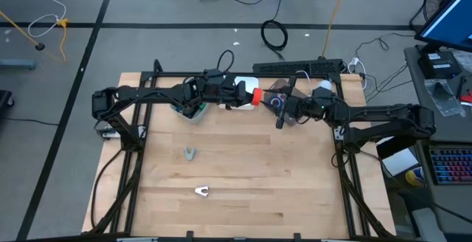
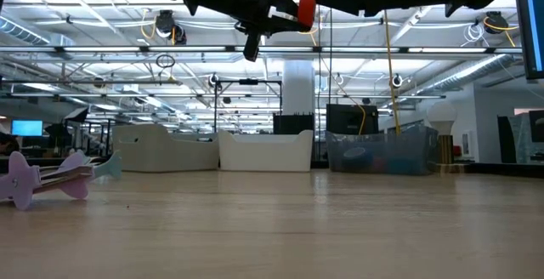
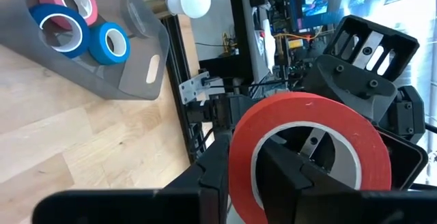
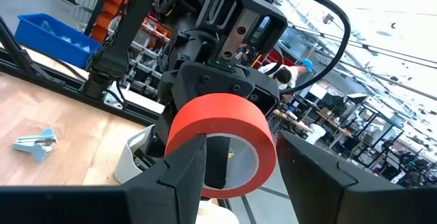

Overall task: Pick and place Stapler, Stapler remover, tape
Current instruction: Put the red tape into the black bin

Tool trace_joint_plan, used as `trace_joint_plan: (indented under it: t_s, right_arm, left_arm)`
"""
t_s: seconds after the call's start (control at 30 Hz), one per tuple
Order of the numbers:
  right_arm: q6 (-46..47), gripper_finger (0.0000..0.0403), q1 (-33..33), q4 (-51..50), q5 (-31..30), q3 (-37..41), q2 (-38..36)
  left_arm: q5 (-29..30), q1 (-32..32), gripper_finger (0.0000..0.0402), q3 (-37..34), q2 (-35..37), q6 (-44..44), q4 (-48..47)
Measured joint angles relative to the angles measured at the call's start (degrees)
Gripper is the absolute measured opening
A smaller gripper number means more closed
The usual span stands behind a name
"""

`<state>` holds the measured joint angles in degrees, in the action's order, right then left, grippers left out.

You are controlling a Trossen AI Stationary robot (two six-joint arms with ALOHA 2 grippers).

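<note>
Left gripper [image 3: 242, 183] pinches the wall of a red tape roll [image 3: 311, 152] in mid-air above the far table edge, and the right gripper [image 4: 239, 176], fingers spread, stops just short of that same roll. On the bare wooden tabletop [image 1: 243, 175] lie two staple removers [image 1: 190, 153], well apart; beyond stand bins [image 2: 276, 151], one grey bin [image 3: 130, 80] holding blue and pink rolls [image 3: 65, 29], with a wide workshop behind

A pale wooden table [image 1: 243, 175] stands on a grey floor [image 1: 147, 6] crossed by dark lines. Black cables [image 1: 274, 34] coil at twelve o'clock. Overhead, bright ceiling lights [image 2: 102, 15] line an open workshop.
</note>
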<state>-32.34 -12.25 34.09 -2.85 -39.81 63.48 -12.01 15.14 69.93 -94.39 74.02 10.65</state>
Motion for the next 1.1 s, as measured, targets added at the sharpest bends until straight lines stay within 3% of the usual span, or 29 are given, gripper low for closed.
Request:
trace_joint_plan:
  t_s: [0.67, 1.1]
  right_arm:
    - [-0.06, 0.0171, 0.02, 0.35, -0.28, 0.0, 0.0]
    - [0.0, 0.0171, 0.0, 0.38, -0.12, -0.04, 0.06]
  left_arm:
    - [-1.4, -0.02, 0.0063, 0.04, -0.04, -2.01, -2.62]
    - [2.22, -1.36, 0.0063, 0.04, -0.07, -1.83, -3.3]
